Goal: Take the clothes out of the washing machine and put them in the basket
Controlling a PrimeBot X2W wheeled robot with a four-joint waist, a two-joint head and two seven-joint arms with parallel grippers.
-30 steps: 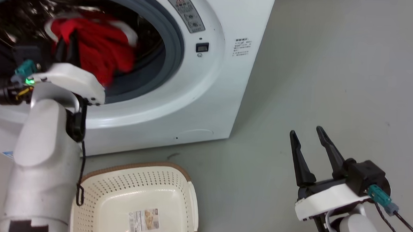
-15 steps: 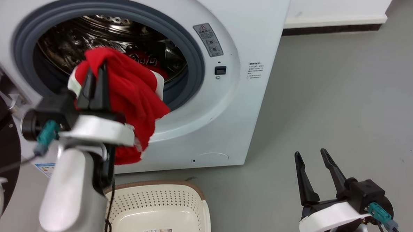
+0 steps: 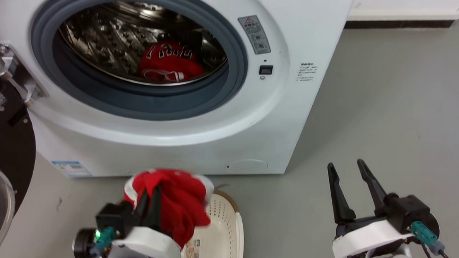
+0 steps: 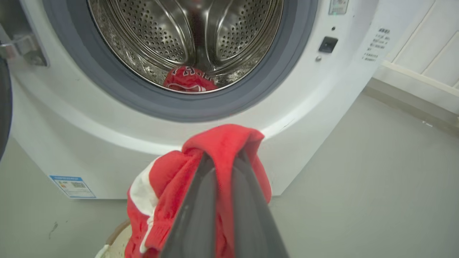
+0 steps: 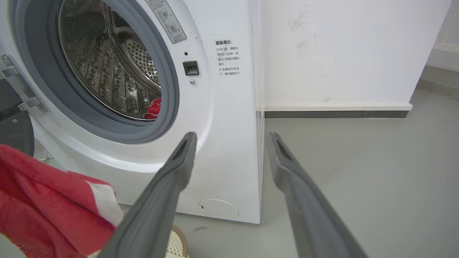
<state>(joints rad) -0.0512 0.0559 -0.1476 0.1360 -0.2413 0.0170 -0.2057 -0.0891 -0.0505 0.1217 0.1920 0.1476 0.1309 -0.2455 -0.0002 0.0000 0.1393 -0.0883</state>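
Far left in the head view: the black-framed glass door [image 3: 8, 146], swung wide open on its hinge.

Right of that, low in the view: the left gripper [image 3: 152, 189], jaws clamped together on a bunched fold of a red garment [image 3: 183, 208]. Cloth draped over both dark fingers, white trim along one edge, the rest hanging in a loose clump. Directly under it, the basket [image 3: 229, 222] on the floor [image 3: 389, 112], close in front of the machine, its near left part hidden by the cloth. Contact between hanging cloth and basket: impossible to tell. From the left wrist view, only a sliver of brown rim below the red fabric.

Behind and above: the washing machine [image 3: 292, 108], porthole open, grey rubber seal [image 3: 238, 71] around the shiny perforated drum [image 3: 113, 34]. Low in the drum, towards its right side, a second garment [image 3: 170, 62], red with white lettering and white stripes, crumpled in a heap.

Lower right: the right gripper [image 3: 345, 165], well apart from basket and machine, above bare floor. Jaws apart, nothing between them, fingers pointing up and slightly left towards the machine's right front corner.
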